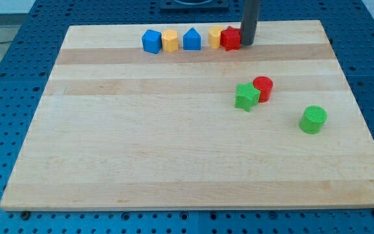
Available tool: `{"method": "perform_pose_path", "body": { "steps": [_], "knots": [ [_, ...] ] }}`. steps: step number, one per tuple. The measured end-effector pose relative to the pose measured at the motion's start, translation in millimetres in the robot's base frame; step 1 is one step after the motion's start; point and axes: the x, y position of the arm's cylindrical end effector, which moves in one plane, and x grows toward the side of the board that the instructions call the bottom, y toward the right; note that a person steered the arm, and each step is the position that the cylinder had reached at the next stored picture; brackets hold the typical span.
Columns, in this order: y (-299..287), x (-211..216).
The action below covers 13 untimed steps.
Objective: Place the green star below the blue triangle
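Nearest the view's bottom, the green cylinder (313, 120) sits alone. Along the top edge, left to right, run a blue cube (151, 41), a yellow block (169, 40), the blue triangle (191, 39), another yellow block (215, 36) and a red block (230, 38). The green star (246, 96) touches a red cylinder (263, 88), right of and below the triangle. My tip (247, 43) holds nothing, touching the red block's right.

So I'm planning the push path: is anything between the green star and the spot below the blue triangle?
Nothing visible blocks that route. The green star touches the red cylinder on its right, away from the path. The board up-left toward the spot under the blue triangle is bare. My tip sits beside the red block at the top.
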Motion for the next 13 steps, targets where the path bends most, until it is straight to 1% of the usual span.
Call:
{"method": "perform_pose_path", "body": {
  "steps": [1, 2, 4, 5, 6, 7, 9, 11, 12, 13],
  "knots": [
    [25, -4],
    [27, -5],
    [29, 24],
    [42, 46],
    [44, 91],
    [44, 125],
    [33, 147],
    [27, 197],
    [12, 221],
    [-28, 221]
  ]
}}
